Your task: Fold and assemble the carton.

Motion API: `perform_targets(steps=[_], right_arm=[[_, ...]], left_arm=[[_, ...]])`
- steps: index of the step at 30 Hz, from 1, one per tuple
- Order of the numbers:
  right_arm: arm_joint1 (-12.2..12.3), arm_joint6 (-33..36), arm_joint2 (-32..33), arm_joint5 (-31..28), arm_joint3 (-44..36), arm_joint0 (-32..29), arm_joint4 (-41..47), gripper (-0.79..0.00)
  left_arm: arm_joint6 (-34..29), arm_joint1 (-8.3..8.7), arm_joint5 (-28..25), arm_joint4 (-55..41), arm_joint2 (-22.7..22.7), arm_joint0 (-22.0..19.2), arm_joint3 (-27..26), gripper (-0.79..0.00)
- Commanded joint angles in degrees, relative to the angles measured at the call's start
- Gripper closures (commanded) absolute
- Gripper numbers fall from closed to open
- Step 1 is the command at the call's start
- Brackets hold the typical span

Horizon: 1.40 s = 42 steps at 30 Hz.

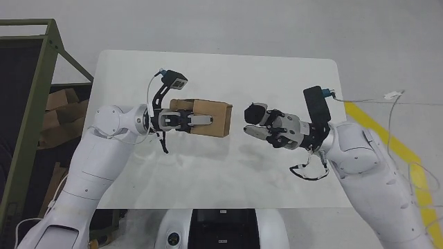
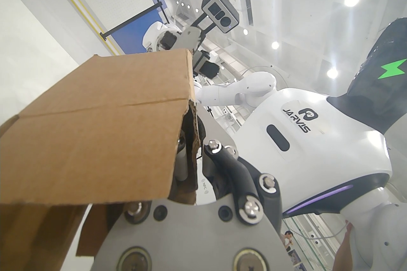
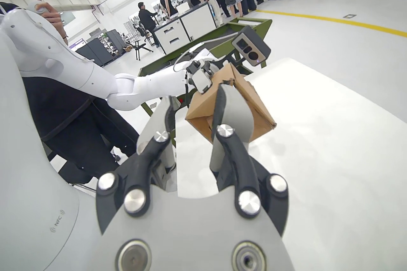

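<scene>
Brown cardboard carton (image 1: 213, 113) hangs above the white table (image 1: 277, 76), pinched at 1 end by my left gripper (image 1: 197, 120), and its long axis points at my right gripper (image 1: 249, 122), spread open just beside the free end, not touching.

Both arms are wearing glossy white, rounded shells, and each wrist is carrying a black camera box (image 1: 176, 80) on a black bracket. The left claw (image 1: 208, 120) and right claw (image 1: 250, 122) are showing grey metal palm plates, black linkages pinned with silver screws, and pale grey fingers. A thin black cable (image 1: 309, 171) is looping at the right forearm's six o'clock side.
</scene>
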Motion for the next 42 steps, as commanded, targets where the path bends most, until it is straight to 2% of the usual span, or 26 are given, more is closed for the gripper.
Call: perform_targets(steps=[1, 15, 18, 22, 29, 32, 36, 42], right_arm=[[-0.02, -2.71, 1.1, -0.97, -0.85, -0.96, -1.33, -0.785], [-0.02, -2.71, 1.1, -0.97, -0.85, -0.96, -1.33, -0.785], [-0.02, -2.71, 1.1, -0.97, -0.85, -0.96, -1.33, -0.785], [-0.02, -2.71, 1.1, -0.97, -0.85, -0.96, -1.33, -0.785], [0.04, -4.98, 2.46, 0.73, -1.78, -2.93, -3.09, -0.785], [0.28, -6.91, 4.6, 0.62, -2.42, -5.69, -4.27, -0.785], [0.58, -9.83, 7.96, 0.66, -3.39, -9.86, -5.78, -0.785], [0.85, -13.6, 12.16, 0.56, -5.06, -15.31, -7.64, -0.785]], left_arm=[[0.0, 0.0, 0.0, -0.01, 0.0, 0.0, 0.0, 0.0], [0.26, 0.0, 0.01, 0.27, -0.01, 0.03, -0.16, 0.0], [1.48, 0.18, 0.57, 5.96, 0.19, -0.16, -2.49, 0.0], [-0.29, 0.43, 0.29, 9.71, 0.14, -1.72, -4.44, 0.0], [-3.15, 1.74, 3.14, 20.21, 0.12, -7.04, -9.11, 0.0], [-5.79, 2.72, 5.76, 24.69, 2.03, -10.32, -11.42, 0.0], [-7.88, 4.23, 7.85, 29.09, 6.36, -15.18, -13.1, 0.0], [-8.07, 6.78, 8.03, 36.49, 16.15, -23.02, -13.51, 0.0]])
